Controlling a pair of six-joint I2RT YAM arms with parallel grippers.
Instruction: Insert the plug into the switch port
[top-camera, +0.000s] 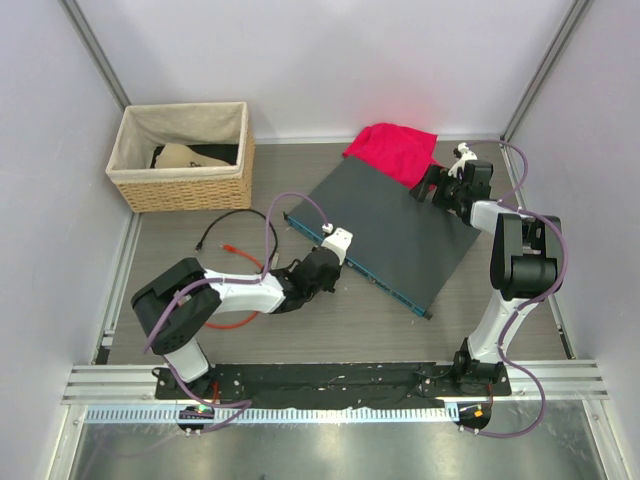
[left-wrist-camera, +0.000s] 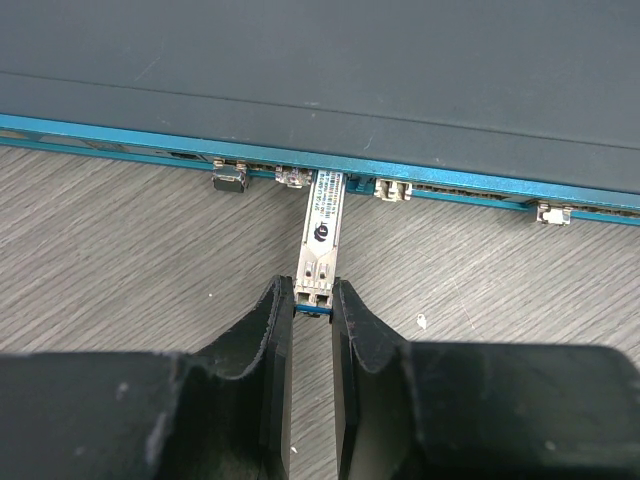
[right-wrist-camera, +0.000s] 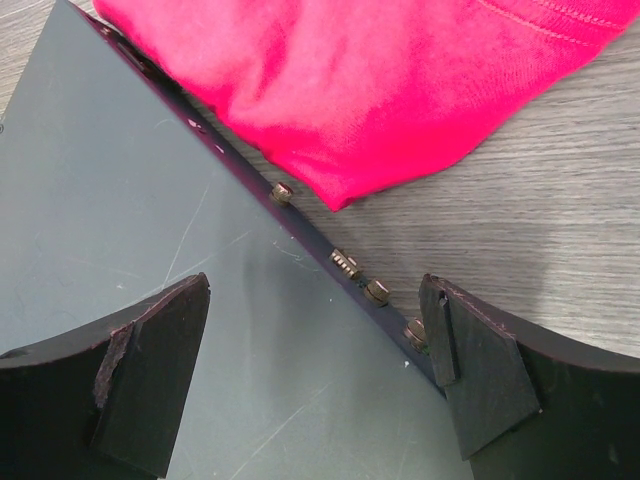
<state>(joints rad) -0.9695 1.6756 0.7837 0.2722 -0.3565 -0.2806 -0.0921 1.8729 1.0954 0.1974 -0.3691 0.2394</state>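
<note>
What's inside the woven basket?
The basket holds a pale cloth lining and a tan lumpy thing lying on something dark. Its near wall hides the rest of the bottom.

- Left arm (top-camera: 200, 295): black joint housings joined by white link shells.
- Right arm (top-camera: 520, 255): the same black-and-white build, with a bulky black housing at mid-length.
- Cables (top-camera: 290, 205): purple-grey, looped loosely along both arms.
- Wrist camera (top-camera: 338, 240): small white block on the left wrist.
- Left gripper (left-wrist-camera: 312, 300): two matte black fingers (left-wrist-camera: 250, 350) with flat inner faces, flecked with pale specks.
- Right gripper (right-wrist-camera: 315, 320): thick black pads (right-wrist-camera: 150, 370) with scuffed, chipped edges.
- Base plate (top-camera: 330, 380): flat black strip with pale scratches.
</note>
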